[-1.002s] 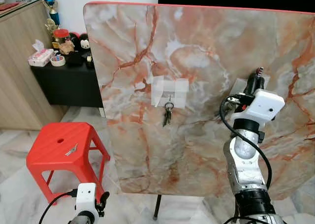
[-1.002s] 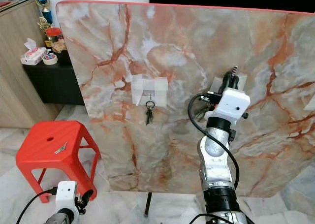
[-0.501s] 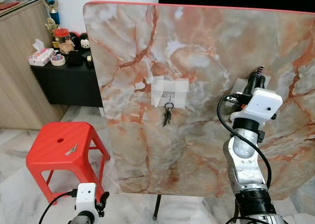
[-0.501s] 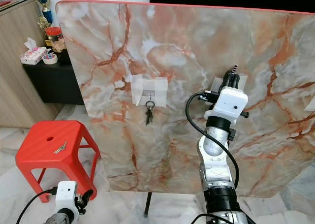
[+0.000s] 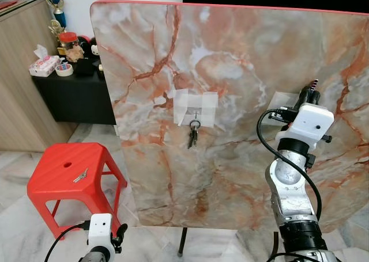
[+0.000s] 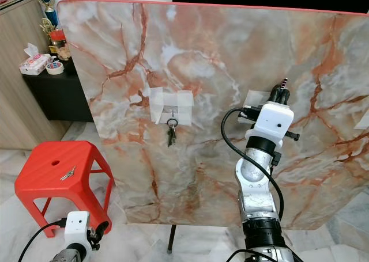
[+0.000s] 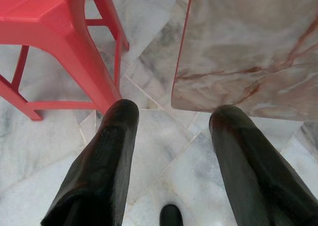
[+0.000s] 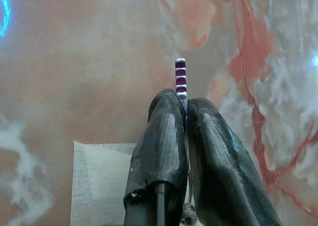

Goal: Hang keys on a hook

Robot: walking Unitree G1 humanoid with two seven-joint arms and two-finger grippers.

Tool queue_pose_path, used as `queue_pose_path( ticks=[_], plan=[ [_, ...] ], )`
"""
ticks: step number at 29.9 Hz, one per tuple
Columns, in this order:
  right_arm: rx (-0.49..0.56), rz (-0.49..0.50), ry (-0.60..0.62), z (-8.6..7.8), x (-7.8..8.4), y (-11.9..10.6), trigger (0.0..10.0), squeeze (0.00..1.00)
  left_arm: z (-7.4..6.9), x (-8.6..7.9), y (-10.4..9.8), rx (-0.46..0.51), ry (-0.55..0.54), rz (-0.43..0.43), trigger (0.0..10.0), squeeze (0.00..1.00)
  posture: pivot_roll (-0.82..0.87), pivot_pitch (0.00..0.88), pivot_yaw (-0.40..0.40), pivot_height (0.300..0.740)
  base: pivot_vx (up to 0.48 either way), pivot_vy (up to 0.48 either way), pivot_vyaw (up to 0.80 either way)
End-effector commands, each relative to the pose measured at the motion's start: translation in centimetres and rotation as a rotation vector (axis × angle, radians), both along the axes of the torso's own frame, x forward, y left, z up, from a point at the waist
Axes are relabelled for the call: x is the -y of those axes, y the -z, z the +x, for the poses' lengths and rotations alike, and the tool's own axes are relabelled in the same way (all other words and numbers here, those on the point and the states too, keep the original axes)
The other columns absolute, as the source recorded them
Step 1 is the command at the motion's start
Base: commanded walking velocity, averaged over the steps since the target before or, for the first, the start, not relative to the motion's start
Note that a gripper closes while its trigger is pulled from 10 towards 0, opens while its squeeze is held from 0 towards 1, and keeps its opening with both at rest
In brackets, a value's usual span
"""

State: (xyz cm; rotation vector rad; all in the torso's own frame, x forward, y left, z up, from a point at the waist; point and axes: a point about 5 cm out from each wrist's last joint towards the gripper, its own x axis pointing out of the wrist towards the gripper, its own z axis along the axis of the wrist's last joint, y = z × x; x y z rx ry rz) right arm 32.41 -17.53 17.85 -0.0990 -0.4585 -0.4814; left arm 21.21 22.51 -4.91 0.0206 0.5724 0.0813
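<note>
An upright marble board (image 5: 230, 54) carries a taped hook (image 5: 195, 108) with a bunch of keys (image 5: 192, 136) hanging from it. My right gripper (image 5: 307, 95) is raised against the board at a second taped patch (image 5: 283, 99). It is shut on a thin purple-and-silver striped piece (image 8: 180, 76) that sticks out past its fingertips. Another set of keys (image 5: 81, 174) lies on the red stool (image 5: 55, 170). My left gripper (image 7: 171, 114) hangs low and open above the floor, between the stool and the board's lower edge.
A black shelf (image 5: 75, 92) at the back left holds a tissue box (image 5: 45, 65), a tape roll and jars. A wooden cabinet (image 5: 20, 72) stands at the far left. The board's stand leg (image 5: 183, 242) reaches the marble floor.
The head view has shifted slightly. My right gripper has drifted a little to the right along the board, still shut on the striped piece. The left arm has not moved.
</note>
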Motion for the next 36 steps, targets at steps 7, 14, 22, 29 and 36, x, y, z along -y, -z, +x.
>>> queue_pose_path(
  ticks=[7, 14, 22, 29, 36],
  plan=[
    [-0.062, -0.035, 0.011, 0.3, 0.2, 1.3, 10.0, 0.00, 0.0, 0.0, 0.0, -0.005, -0.005, -0.006, 10.0, 0.00, 0.07, 0.000, -0.054, 0.740, 0.000, 0.000, 0.00],
    [-0.067, -0.039, 0.006, 0.5, 0.2, 1.5, 10.0, 0.00, -0.1, -0.1, 0.1, -0.008, -0.007, -0.005, 10.0, 0.00, 0.07, 0.000, -0.054, 0.740, 0.000, 0.000, 0.00],
    [-0.058, 0.069, -0.132, 1.0, -1.0, 1.9, 10.0, 0.00, -0.1, -0.1, 0.1, -0.012, -0.007, -0.004, 10.0, 0.00, 0.07, 0.000, -0.054, 0.740, 0.000, 0.000, 0.00],
    [-0.056, 0.171, -0.251, 1.3, -1.8, 2.7, 10.0, 0.00, -0.1, -0.1, 0.1, -0.013, -0.009, -0.005, 10.0, 0.00, 0.07, 0.000, -0.055, 0.740, 0.000, 0.000, 0.00],
    [-0.081, 0.255, -0.389, 1.5, -3.3, 3.5, 10.0, 0.00, -0.1, -0.1, 0.1, -0.014, -0.010, -0.005, 10.0, 0.00, 0.07, 0.000, -0.055, 0.740, 0.000, 0.000, 0.00]
  ],
)
